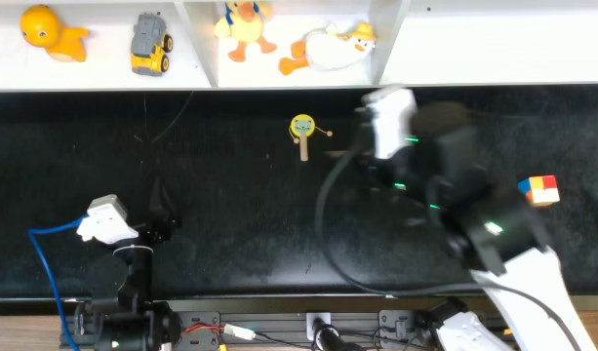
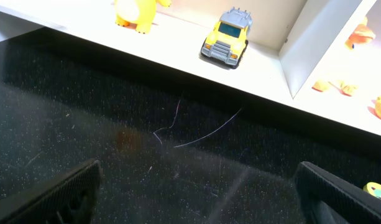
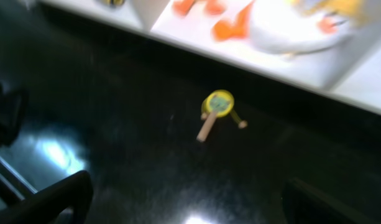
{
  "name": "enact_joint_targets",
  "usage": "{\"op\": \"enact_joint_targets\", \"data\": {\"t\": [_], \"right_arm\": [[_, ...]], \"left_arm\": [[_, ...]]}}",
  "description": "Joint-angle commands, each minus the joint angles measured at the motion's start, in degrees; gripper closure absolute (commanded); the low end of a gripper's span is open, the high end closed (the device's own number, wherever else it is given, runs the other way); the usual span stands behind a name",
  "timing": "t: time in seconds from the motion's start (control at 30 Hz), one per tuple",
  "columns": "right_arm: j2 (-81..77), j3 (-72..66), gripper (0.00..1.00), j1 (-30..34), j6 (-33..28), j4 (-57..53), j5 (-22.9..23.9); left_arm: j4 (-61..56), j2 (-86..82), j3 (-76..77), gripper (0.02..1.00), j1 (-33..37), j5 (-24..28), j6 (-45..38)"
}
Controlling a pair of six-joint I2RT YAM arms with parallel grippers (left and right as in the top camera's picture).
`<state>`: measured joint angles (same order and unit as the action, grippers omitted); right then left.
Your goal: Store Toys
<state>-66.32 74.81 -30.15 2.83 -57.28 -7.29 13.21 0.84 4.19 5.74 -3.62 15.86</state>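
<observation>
The white shelf [image 1: 474,39] holds a plush duck [image 1: 328,47] and a yellow truck [image 1: 150,44]. The right gripper [image 3: 184,199] and the left gripper [image 2: 199,186] hang over the black table [image 1: 230,195], jaws spread and empty. The rattle drum [image 1: 303,130] lies on the table near the shelf, a coloured cube [image 1: 538,190] farther right.

Overhead view down on table [image 1: 230,224], both wrist views low, facing shared shelf [image 2: 178,46]

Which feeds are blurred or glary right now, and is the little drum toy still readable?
Top view: the right arm is smeared and blurred, while the drum toy is sharp. Right wrist view: soft throughout, with the drum toy still recognisable and bright glare on the table. Left wrist view: crisp, with the yellow truck clear and fine scratches catching light.
</observation>
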Motion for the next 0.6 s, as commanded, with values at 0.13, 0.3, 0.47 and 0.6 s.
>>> {"op": "enact_joint_targets", "data": {"t": [0.13,0.3,0.47,0.6], "right_arm": [[-12.72,2.93,0.001,-10.49,9.20,-1.27,9.31],[-21.84,2.95,0.001,-11.04,17.94,-2.80,10.19],[-28.22,2.95,0.001,-10.69,22.05,-0.39,10.14],[-32.70,2.95,0.005,-10.14,25.42,2.16,10.10]], "left_arm": [[-0.26,-0.70,-0.22,0.023,0.31,0.57,-1.29],[-0.26,-0.70,-0.22,0.020,0.31,0.57,-1.31],[-0.26,-0.70,-0.22,0.020,0.31,0.57,-1.31],[-0.26,-0.70,-0.22,0.020,0.31,0.57,-1.31]]}}
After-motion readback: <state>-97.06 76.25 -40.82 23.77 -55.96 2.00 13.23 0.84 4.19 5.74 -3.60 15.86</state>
